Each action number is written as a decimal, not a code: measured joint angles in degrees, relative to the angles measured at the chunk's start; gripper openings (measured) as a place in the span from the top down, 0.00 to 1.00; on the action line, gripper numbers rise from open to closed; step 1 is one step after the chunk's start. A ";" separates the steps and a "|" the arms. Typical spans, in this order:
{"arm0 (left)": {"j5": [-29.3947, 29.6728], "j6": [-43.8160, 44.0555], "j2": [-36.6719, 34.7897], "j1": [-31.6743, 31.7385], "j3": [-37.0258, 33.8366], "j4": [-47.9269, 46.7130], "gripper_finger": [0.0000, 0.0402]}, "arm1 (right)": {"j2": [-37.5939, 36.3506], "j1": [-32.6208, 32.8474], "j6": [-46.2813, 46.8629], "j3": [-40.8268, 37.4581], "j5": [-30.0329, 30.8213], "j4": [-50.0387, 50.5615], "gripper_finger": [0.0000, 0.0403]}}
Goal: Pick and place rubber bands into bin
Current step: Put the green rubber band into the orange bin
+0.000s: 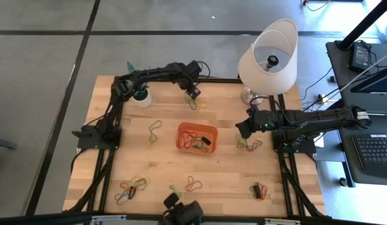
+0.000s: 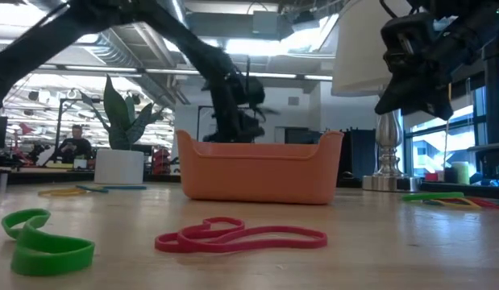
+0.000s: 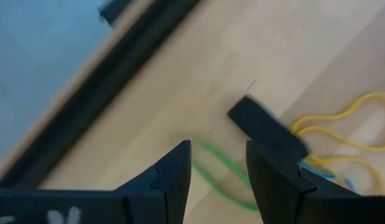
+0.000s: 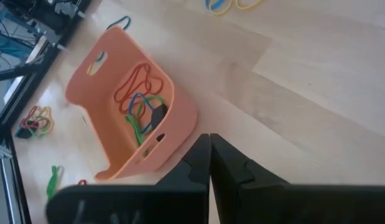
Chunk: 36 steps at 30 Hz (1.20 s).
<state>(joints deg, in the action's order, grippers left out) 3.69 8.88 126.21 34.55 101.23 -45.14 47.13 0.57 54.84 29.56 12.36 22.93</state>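
Beside the shallow orange plastic bin (image 1: 197, 137), right hand (image 1: 241, 129) is hanging pinched shut, apparently empty; left hand (image 1: 193, 95) is hovering partly open over a thin green rubber band (image 3: 220, 175), probably grabbing next.

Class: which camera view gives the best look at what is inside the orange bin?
The right wrist view: it looks into the bin and shows red, green and blue bands plus a dark piece. The high view shows the contents smaller, the low view only the bin's outer wall, and the left wrist view misses it.

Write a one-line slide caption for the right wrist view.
Right gripper, fingers shut and empty, hovers over the wooden table beside the orange bin already holding several rubber bands.
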 joint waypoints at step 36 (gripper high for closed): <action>6.63 12.89 -8.78 -4.72 -0.66 -16.41 1.00 | 0.04 -0.38 -10.20 0.00 0.52 0.03 0.98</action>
<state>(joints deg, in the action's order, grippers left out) 10.32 21.77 117.43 29.83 100.57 -61.55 47.18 0.19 44.63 29.56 12.87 22.96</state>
